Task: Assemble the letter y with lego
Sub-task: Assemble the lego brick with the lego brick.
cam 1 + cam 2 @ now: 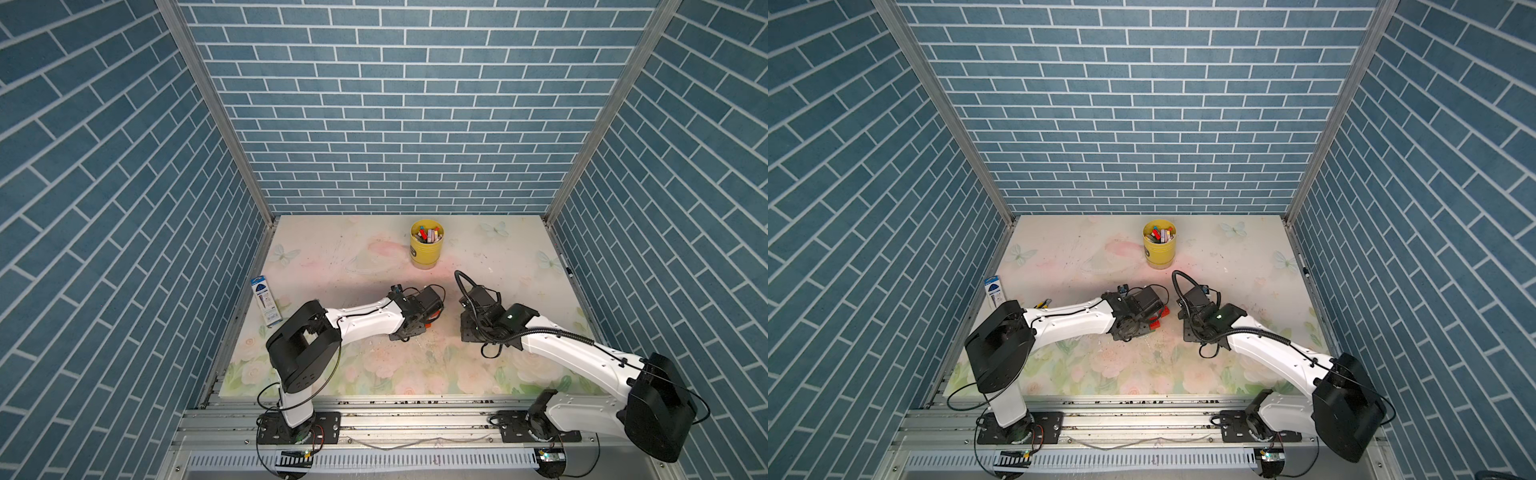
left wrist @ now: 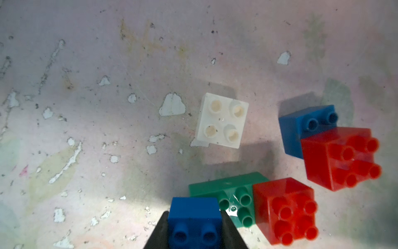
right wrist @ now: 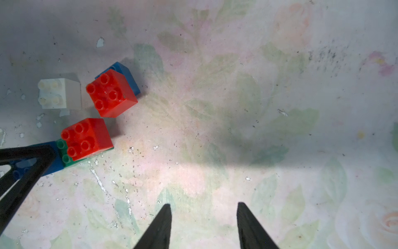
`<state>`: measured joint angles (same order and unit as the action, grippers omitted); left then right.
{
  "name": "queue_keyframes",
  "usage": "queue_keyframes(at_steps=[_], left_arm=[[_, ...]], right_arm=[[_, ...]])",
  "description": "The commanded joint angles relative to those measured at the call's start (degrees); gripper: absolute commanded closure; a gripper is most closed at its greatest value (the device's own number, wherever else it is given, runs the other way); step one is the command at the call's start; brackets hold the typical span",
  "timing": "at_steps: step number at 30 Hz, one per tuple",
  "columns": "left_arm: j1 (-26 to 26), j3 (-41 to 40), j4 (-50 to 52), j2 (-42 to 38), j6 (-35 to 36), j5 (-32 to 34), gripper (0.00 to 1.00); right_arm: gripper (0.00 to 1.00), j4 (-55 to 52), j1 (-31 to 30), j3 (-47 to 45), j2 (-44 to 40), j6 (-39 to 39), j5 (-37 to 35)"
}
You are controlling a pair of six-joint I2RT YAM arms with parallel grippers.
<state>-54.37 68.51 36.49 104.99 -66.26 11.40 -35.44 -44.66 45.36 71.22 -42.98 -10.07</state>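
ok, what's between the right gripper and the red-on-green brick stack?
Nothing: the right wrist view shows only bare, scuffed floral mat between the right gripper and the red brick atop the green brick.

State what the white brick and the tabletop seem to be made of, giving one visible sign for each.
White brick: likely moulded plastic, semi-gloss; crisp hollow studs. Tabletop: apparently a printed floral film, matt; chipped flakes bare a pale layer beneath.

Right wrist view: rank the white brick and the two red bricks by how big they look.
1-2. Red brick on blue and red brick on green: alike, no ranking.
3. White brick: looks slightly smaller, but it lies lower, farther from the camera, so unsure.
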Motion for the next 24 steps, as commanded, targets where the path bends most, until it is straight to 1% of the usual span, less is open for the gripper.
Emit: queue_keyframes(at_steps=[1, 6, 10, 12, 19, 24], left_arm=[[0.4, -4.3, 6.5, 7.5, -0.2, -4.1, 1.00], [0.7, -3.4, 7.6, 9.3, -0.4, -5.2, 1.00], [1.3, -5.1, 5.6, 9.6, -0.9, -7.0, 1.00], [1.3, -5.1, 6.2, 9.6, -1.0, -6.8, 1.00], [1.6, -8.3, 5.5, 6.9, -2.8, -6.7, 1.00], [1.6, -6.2, 6.4, 9.3, -2.1, -7.5, 1.00]], right_arm=[[0.49, -2.0, 0.3, 1.0, -1.4, 0.3, -1.9], [0.49, -2.2, 0.4, 0.5, -2.0, 0.1, -2.3], [0.49, -2.5, 0.5, 0.3, -2.5, 0.1, -2.9], [0.49, -2.4, 0.7, 0.1, -2.8, 0.0, -3.1], [0.49, -2.0, 0.8, -0.8, -3.4, -0.9, -3.2], [0.49, -2.0, 0.9, -0.5, -3.2, -0.9, -3.2]])
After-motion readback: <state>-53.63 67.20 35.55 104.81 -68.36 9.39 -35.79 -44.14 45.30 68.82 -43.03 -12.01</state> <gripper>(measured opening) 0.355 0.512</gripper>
